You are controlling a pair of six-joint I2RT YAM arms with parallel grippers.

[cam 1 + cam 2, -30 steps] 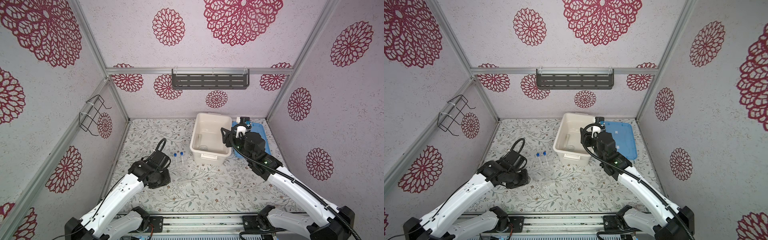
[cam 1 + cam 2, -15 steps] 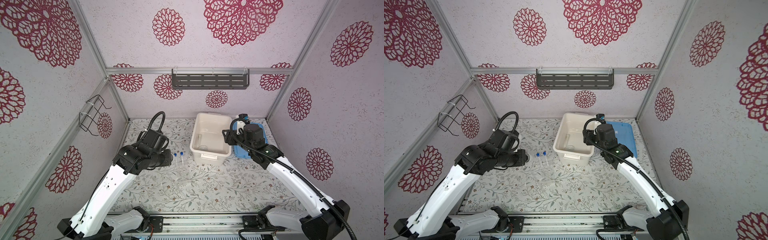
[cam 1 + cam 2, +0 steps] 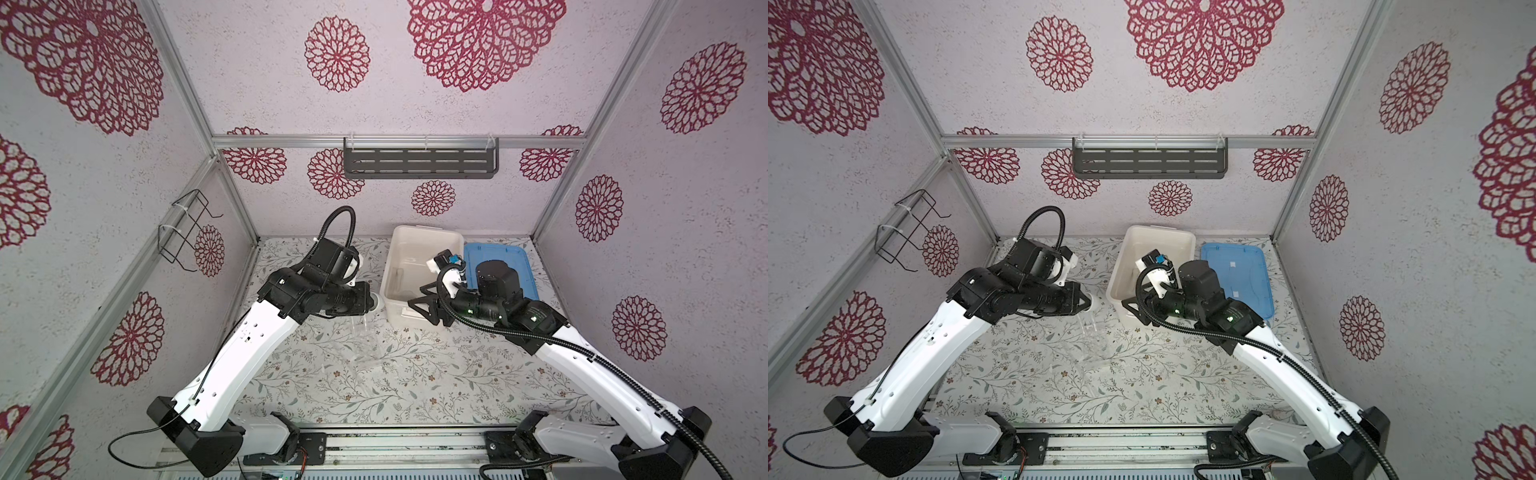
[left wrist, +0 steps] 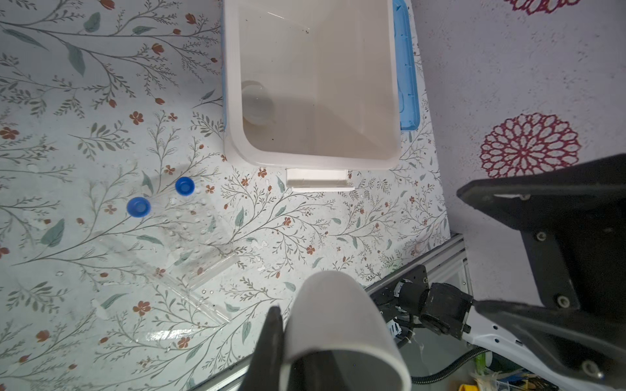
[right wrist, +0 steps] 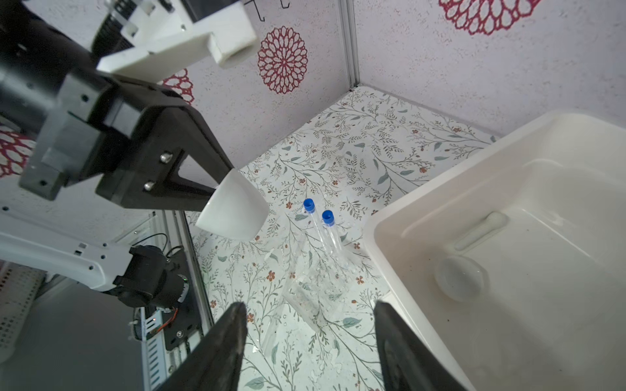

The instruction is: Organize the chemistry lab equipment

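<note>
On the table the clear stand (image 5: 315, 287) holds two blue-capped tubes (image 5: 328, 216) upright, untouched. Above it the left gripper (image 5: 222, 184), up from low at the table front a second ago, is clamped on the rim of the white bowl (image 5: 233, 216), airborne just beside the tub (image 4: 230, 84). Over the tub's near end the right gripper (image 5: 308, 304), drawn back, jaws apart, empty. Inside: small dish (image 5: 460, 277) and, separately, probably the pestle (image 5: 481, 230). Bowl likely goes in next.

light: we see bright, even, diffuse light in both top views | shadows: soft, pale ones on the tabletop (image 3: 415, 386) | glare: faint sheen on the clear tube stand (image 4: 189, 270) | blur: white bowl (image 4: 338, 325) soft close to the left wrist lens | edges: wrist-view corners slightly stretched
</note>
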